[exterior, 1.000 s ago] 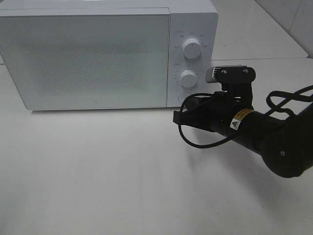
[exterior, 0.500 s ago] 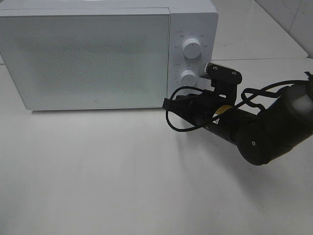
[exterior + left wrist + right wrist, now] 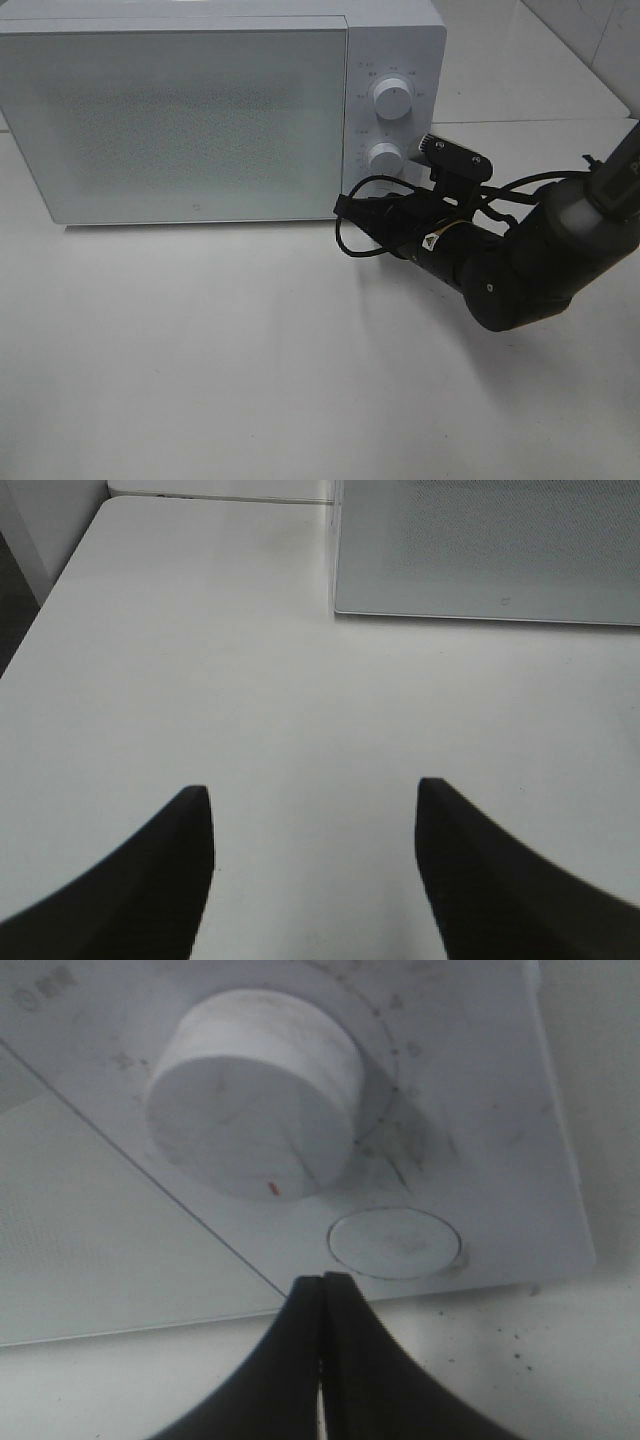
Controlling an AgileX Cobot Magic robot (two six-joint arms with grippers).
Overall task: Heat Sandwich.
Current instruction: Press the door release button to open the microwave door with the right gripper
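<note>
Microwave oven (image 3: 180, 120) stands along the far edge of the worktop (image 3: 200, 380), door (image 3: 170, 60) shut and frosted. Sandwich not in sight anywhere, on the worktop or through the door. My guess is it sits inside, but I cannot confirm. My right pincer (image 3: 322, 1285) has its two tips pressed together, nothing between them, and its long axis aims at the lower corner of the control panel. The round button (image 3: 395, 1244) lies just beyond the tips and a little off their line, directly under the lower dial (image 3: 255, 1095); I cannot tell whether they touch the panel. My left pincer (image 3: 312, 792) is spread wide and empty, over bare worktop towards the left edge, near the oven's other front corner and well apart from the controls. Right arm is plainly the nearer one to button and dials. Next move likely turns on shifting the closed tips sideways onto the button face before pushing
</note>
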